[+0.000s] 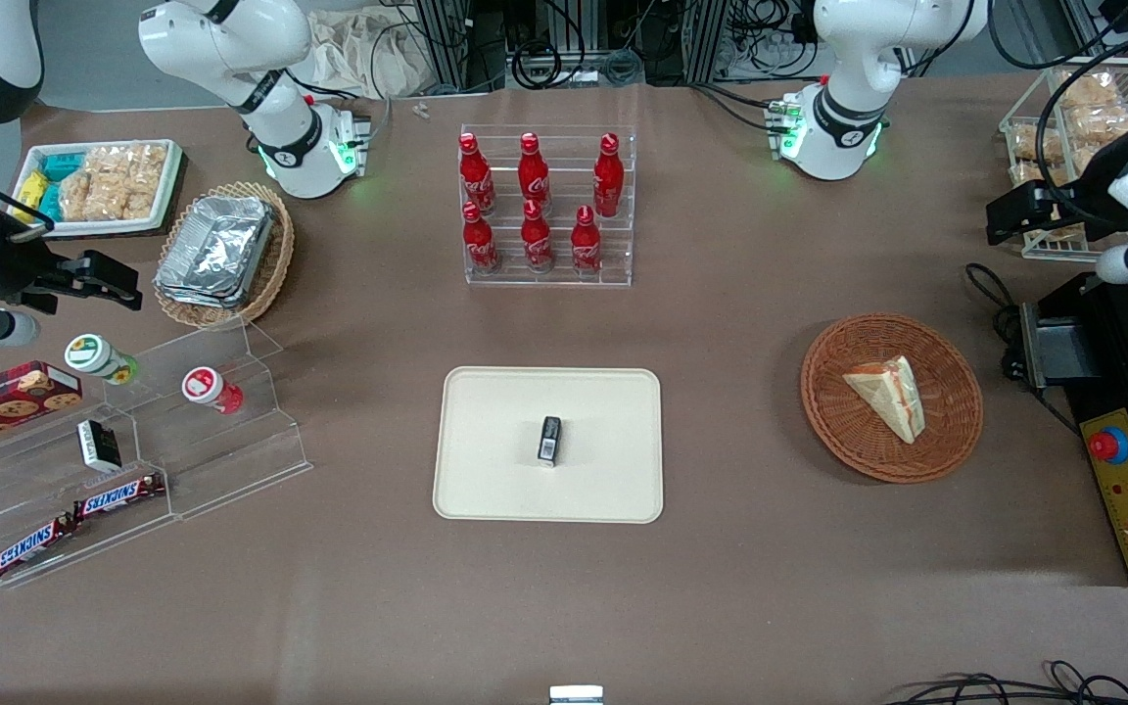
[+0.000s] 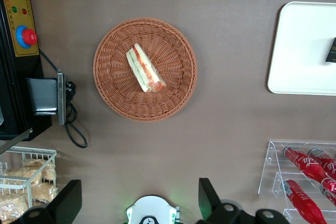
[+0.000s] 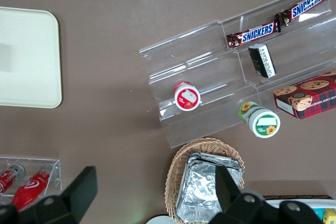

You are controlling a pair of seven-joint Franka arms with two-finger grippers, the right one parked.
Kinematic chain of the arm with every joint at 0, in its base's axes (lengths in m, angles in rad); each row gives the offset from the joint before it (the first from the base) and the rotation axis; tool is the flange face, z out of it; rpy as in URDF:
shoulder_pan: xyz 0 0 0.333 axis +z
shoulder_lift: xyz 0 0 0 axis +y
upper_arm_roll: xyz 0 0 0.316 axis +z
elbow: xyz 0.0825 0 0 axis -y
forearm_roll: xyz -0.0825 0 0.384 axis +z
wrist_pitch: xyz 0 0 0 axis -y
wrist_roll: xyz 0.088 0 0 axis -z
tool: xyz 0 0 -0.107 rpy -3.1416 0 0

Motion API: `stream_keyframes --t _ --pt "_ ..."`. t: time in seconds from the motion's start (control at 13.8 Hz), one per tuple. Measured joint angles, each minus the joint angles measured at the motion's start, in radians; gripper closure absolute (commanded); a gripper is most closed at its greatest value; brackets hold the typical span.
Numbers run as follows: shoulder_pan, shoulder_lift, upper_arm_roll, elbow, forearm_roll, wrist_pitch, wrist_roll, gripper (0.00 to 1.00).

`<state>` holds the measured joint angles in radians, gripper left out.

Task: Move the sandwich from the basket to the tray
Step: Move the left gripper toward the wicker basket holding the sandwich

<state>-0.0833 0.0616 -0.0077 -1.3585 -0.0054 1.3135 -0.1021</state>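
Observation:
The sandwich is a clear-wrapped wedge with red and green filling on its cut edge. It lies in the round reddish-brown wicker basket, toward the working arm's end of the table. The cream tray lies at the table's middle with a small black packet on it. My left gripper hangs high above the table, farther from the front camera than the basket, open and empty. The left wrist view shows the sandwich, the basket, the tray and the gripper with its fingers wide apart.
A clear rack of red cola bottles stands farther from the front camera than the tray. A black control box with a red button and a black cable lie beside the basket. A wire rack of snacks stands near the gripper.

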Motion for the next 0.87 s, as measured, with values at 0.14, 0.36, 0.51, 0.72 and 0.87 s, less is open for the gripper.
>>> stream_keyframes --t 0.14,0.36,0.51,0.72,0.87 --pt "-0.001 0.000 0.001 -0.001 0.000 0.000 0.000 0.00" --pt "0.000 0.006 0.017 -0.012 0.001 0.000 -0.007 0.00" --pt "0.007 0.028 0.034 -0.044 0.000 0.024 -0.071 0.00" --pt "0.030 0.049 0.037 -0.200 0.000 0.205 -0.281 0.00" --pt "0.037 0.048 0.038 -0.327 0.000 0.335 -0.403 0.01"
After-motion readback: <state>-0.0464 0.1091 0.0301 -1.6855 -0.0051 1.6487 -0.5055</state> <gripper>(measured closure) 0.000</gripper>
